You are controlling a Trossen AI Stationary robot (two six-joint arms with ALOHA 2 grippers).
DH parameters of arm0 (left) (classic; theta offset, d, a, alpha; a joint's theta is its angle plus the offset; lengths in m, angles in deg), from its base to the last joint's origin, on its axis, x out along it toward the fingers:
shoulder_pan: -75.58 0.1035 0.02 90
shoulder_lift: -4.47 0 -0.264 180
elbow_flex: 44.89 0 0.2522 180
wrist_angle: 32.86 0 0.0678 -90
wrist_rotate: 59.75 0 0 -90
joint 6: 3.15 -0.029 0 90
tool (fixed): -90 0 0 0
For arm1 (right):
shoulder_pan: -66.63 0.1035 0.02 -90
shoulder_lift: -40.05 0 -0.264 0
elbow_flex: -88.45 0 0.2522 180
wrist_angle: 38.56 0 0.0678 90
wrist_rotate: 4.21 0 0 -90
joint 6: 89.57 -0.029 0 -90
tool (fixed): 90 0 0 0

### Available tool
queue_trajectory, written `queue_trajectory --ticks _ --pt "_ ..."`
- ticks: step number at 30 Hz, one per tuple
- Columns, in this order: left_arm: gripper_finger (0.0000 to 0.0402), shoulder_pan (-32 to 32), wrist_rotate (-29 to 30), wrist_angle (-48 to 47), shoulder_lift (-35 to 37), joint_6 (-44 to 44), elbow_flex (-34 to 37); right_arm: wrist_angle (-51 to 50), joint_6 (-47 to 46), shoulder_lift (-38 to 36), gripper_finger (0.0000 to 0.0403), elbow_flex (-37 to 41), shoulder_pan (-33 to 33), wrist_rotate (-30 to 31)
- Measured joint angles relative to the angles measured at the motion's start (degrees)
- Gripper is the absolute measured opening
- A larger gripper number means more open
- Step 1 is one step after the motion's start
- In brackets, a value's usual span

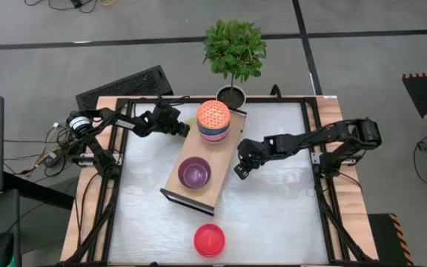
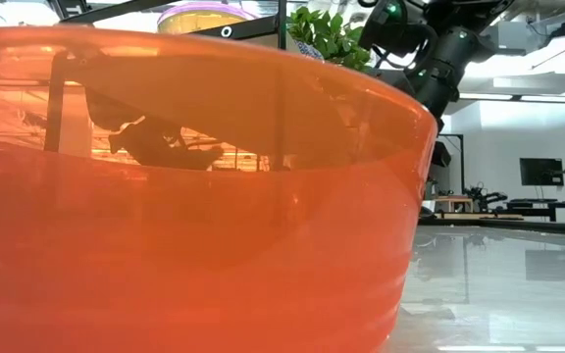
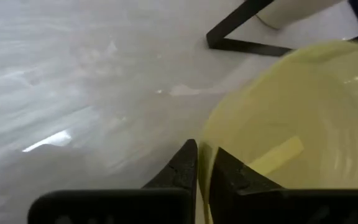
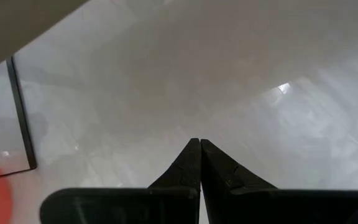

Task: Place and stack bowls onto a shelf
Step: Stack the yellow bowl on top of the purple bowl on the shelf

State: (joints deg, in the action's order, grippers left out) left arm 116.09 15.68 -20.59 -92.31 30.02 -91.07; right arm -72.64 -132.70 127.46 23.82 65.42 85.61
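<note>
Shelf (image 1: 212, 173) lies near the middle of the white table (image 1: 273, 215), its long axis running diagonally from about one o'clock at the far end, by the plant pot (image 1: 230, 95), down to seven o'clock at the near end. A purple bowl (image 1: 194, 173) sits upright on the near half of the board. On the far half stands a stack of bowls (image 1: 213, 130) capped by a red-white patterned bowl (image 1: 213, 114) turned mouth up. A red bowl (image 1: 209, 240) rests alone on the table at six o'clock from the shelf, well apart from it, and fills most of the low view.

The left gripper (image 3: 202, 163), at ten o'clock from the shelf just beside the stack, has its fingers pinched on the rim of a yellow bowl (image 3: 303, 130). The right gripper (image 4: 200, 157) hovers over bare table at three o'clock from the shelf, fingers pressed together with nothing between them.
</note>
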Motion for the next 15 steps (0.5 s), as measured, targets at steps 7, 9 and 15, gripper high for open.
queue_trajectory --ticks 7,9,15 --pt "0.0 -0.02 -1.84 -4.11 3.67 4.89 0.02 1.28 0.04 -0.31 0.0025 0.0 0.51 -0.37" --pt "0.0 -0.01 -0.57 -7.56 6.34 5.71 0.02 2.68 0.11 -0.61 0.0025 -0.02 0.51 -0.88" --pt "0.0 0.03 8.33 -23.96 18.06 8.24 0.04 5.22 1.72 -1.76 0.0025 -0.17 0.77 -1.36"
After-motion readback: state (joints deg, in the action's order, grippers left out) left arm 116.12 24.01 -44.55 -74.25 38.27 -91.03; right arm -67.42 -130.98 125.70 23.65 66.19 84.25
